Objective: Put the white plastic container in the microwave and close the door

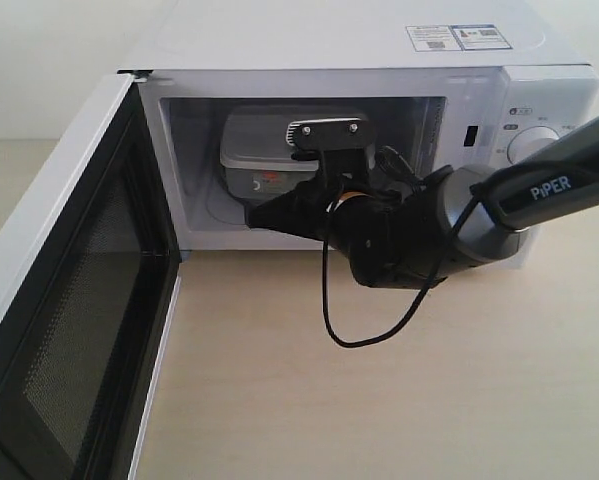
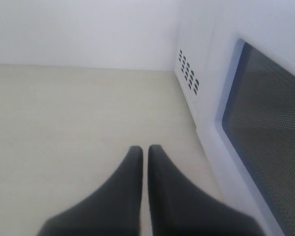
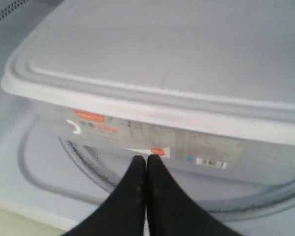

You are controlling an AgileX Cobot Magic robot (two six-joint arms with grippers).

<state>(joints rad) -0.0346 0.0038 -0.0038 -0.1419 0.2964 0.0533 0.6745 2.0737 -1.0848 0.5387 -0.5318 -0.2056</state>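
Just ahead of my right end effector [image 3: 146,159], pinched together and empty, the shallow translucent-white plastic container [image 3: 177,54] sits inside the white microwave [image 1: 329,40]. I should back straight out before the wide-open white door [image 1: 64,290] swings. My arm [image 1: 550,186] reads "PiPER"; the container's red label [image 3: 89,116] is illegible.

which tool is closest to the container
The right tool: its shut tips point at the front wall of the container inside the microwave. The left tool, also shut, hangs outside by the door.
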